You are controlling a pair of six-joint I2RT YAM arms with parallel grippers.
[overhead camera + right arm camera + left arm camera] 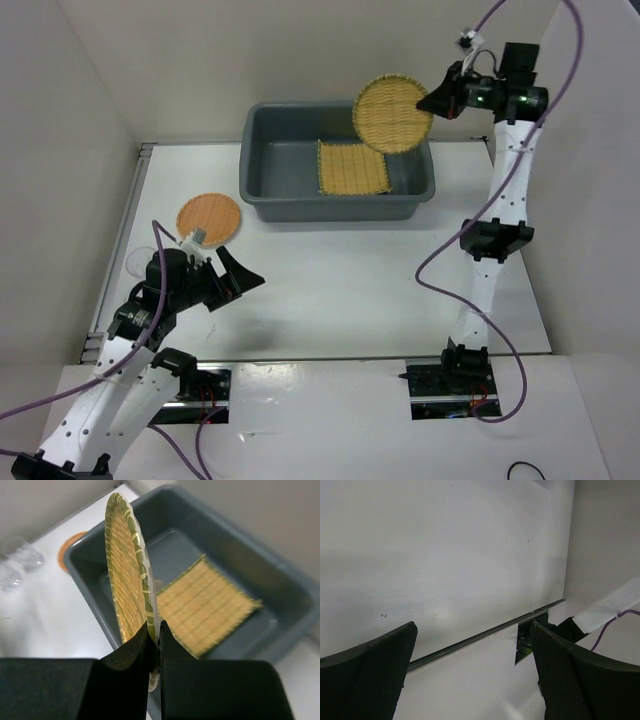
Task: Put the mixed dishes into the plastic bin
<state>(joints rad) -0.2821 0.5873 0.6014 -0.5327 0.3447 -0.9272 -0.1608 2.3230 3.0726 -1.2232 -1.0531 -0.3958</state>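
Right gripper [432, 100] pinching the round woven disc [392, 113] by its rim, up over the far right corner of the plastic bin [262, 175]

Disc is tipped up nearly on edge, fingers clamped tight on its rim in the right wrist view; square bamboo mat [352, 167] lies flat on the bin floor, toward the right side; orange-brown plate [209, 217] sits on the table [340, 280] just left of the bin; clear cup [140, 260] is near the table's left edge, beside the left arm; left gripper [232, 278] hovers low over the table, jaws wide apart, holding nothing.
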